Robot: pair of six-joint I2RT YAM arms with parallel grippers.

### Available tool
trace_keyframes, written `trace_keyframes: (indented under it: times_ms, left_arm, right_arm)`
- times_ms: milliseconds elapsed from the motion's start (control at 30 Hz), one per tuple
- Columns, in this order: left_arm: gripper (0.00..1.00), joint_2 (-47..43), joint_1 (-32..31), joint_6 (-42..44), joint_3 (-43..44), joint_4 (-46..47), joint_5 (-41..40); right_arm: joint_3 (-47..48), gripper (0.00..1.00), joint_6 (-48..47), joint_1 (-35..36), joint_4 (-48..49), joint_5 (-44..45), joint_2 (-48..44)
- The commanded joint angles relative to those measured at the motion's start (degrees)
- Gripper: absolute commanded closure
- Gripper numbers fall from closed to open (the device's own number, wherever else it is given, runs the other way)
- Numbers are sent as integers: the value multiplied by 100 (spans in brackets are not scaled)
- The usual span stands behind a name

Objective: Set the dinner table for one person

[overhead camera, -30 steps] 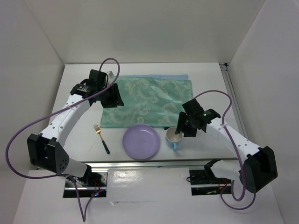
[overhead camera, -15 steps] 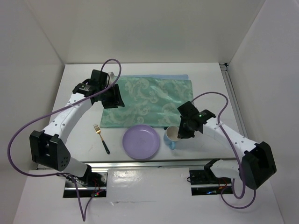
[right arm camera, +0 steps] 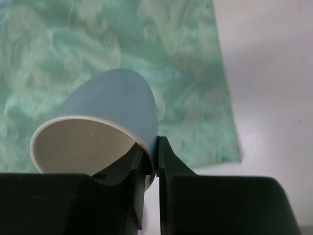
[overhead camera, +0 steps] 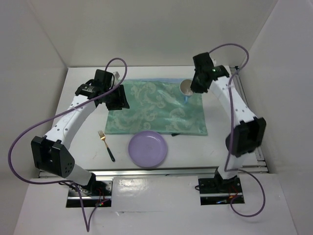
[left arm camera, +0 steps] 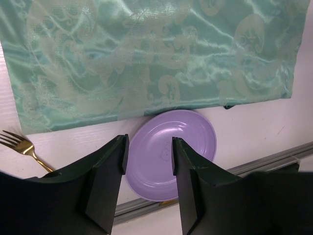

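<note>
From above, the white counter [overhead camera: 215, 147] spreads under everything between the white walls, with the arm bases at its near edge. A green cloth [overhead camera: 151, 107] lies across its middle. A purple plate [overhead camera: 148, 149] sits just beyond the cloth's near edge, with a fork [overhead camera: 105, 145] to its left; neither has moved. A second ago the cup [overhead camera: 186, 88] was on the counter just right of the plate. Now the right tool [overhead camera: 192, 87] holds it over the cloth's far right corner, with the arm stretched away from its base. The left tool [overhead camera: 119, 100] hangs over the cloth's left edge, much as before. The left wrist view shows that tool's fingers [left arm camera: 105, 171] spread with nothing between them, and the plate and cloth lie below. In the right wrist view the tool is pinching the tilted cup's wall at the rim, above the cloth near its right edge. The cup hangs clear of the cloth.
</note>
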Motion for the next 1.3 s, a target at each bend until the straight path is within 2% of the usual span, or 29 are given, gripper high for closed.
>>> trace_keyframes:
  times_ms: [0, 100, 267, 533, 833, 867, 900, 967, 1000, 1033, 1100, 1133, 1167, 1267]
  left_arm:
    - [43, -50, -23, 124, 176, -75, -128]
    - [43, -50, -23, 124, 62, -128, -128]
    - [43, 63, -23, 124, 9, -75, -128]
    - [43, 169, -23, 176, -105, -75, -181]
    - [42, 222, -23, 176, -211, -75, -242]
    - [42, 222, -23, 176, -211, -75, -242]
    - [41, 222, -23, 176, -211, -75, -242]
    - [40, 222, -23, 71, -272, -75, -338]
    - [29, 222, -23, 19, -272, -75, -417]
    - [25, 222, -23, -95, -272, -162, -575]
    - [21, 222, -23, -148, -334, -233, -690]
    - [20, 222, -23, -253, -395, -320, -760]
    - [20, 222, -23, -306, -447, -461, -918]
    - [20, 29, -23, -535, -710, -523, -1042]
  right_arm:
    - [1183, 100, -448, -474, 356, 70, 1169]
    - [2280, 100, -448, -624, 356, 18, 2090]
    - [3487, 100, -395, -870, 303, -88, 3226]
    - [3542, 100, -263, -1098, 514, -474, 3755]
    - [3296, 100, -211, -1204, 707, -527, 3984]
    - [3226, 96, -159, -1204, 707, -528, 3984]
    - [3225, 86, -158, -1204, 768, -580, 3984]
    - [3173, 83, -158, -1204, 839, -633, 3984]
    - [3173, 81, -158, -1204, 891, -703, 3984]
    - [3173, 70, -158, -1256, 892, -704, 3984]
    - [3225, 58, -158, -1257, 954, -861, 3984]
    - [3225, 48, -158, -1257, 954, -862, 3984]
    - [3286, 29, -158, -1257, 954, -931, 3932]
    - [3340, 15, -158, -1257, 1006, -1002, 3861]
